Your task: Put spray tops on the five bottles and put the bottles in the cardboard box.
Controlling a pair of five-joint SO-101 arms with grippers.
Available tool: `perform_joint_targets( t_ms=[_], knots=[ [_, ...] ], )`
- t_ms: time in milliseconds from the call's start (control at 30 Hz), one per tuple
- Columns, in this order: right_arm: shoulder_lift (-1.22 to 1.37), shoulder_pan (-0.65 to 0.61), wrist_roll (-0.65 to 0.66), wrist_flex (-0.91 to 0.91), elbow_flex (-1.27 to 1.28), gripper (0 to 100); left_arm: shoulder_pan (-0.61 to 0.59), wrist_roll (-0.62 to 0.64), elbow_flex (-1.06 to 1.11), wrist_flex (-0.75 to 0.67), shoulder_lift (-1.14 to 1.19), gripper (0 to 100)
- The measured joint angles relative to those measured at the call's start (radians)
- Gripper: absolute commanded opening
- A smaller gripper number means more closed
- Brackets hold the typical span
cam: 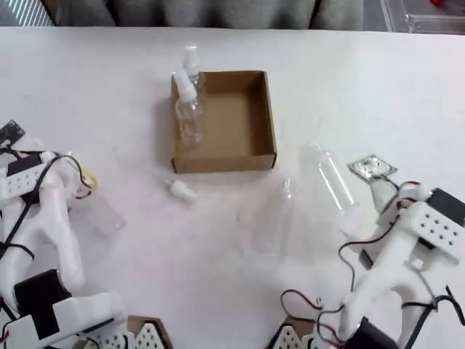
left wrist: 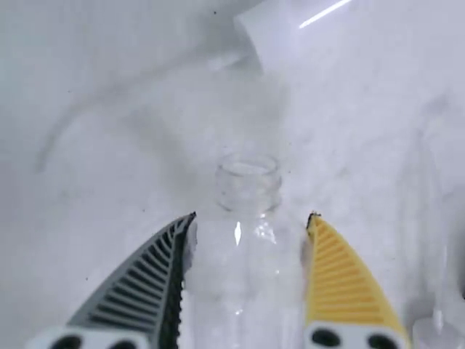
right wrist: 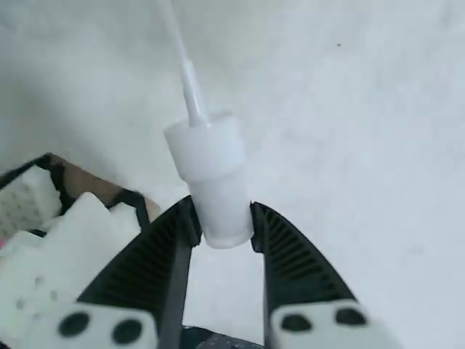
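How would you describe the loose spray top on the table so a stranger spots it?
Find the cardboard box on the table. By its corner nearest the left arm lies a small white spray top. Unlike the tops on the two bottles at the box, it is on no bottle.

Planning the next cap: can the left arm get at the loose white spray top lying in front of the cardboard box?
Probably not yet. Nothing lies between them, but the left gripper is shut on a clear plastic bottle, so it cannot grasp the white spray top.
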Motion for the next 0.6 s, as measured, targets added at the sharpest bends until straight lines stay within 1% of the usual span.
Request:
perform_joint_targets(
  t_ms=[133,267,333,400,533,600],
  knots=[
    [0.124,0.130,0.175,-0.094,0.000,1.9,0.000,0.000,0.009,0.000,0.000,6],
    [0.245,0.212,0.336,-0.215,0.000,3.2,0.000,0.000,0.012,0.000,0.000,6],
    [0.285,0.244,0.408,-0.287,0.000,8.3,0.000,0.000,0.012,0.000,0.000,6],
    [0.316,0.269,0.454,-0.368,0.000,16.0,0.000,0.000,0.012,0.000,0.000,6],
    [0.339,0.287,0.463,-0.483,0.000,30.1,0.000,0.000,0.012,0.000,0.000,6],
    [0.339,0.288,0.457,-0.514,0.000,33.4,0.000,0.000,0.012,0.000,0.000,6]
  ],
)
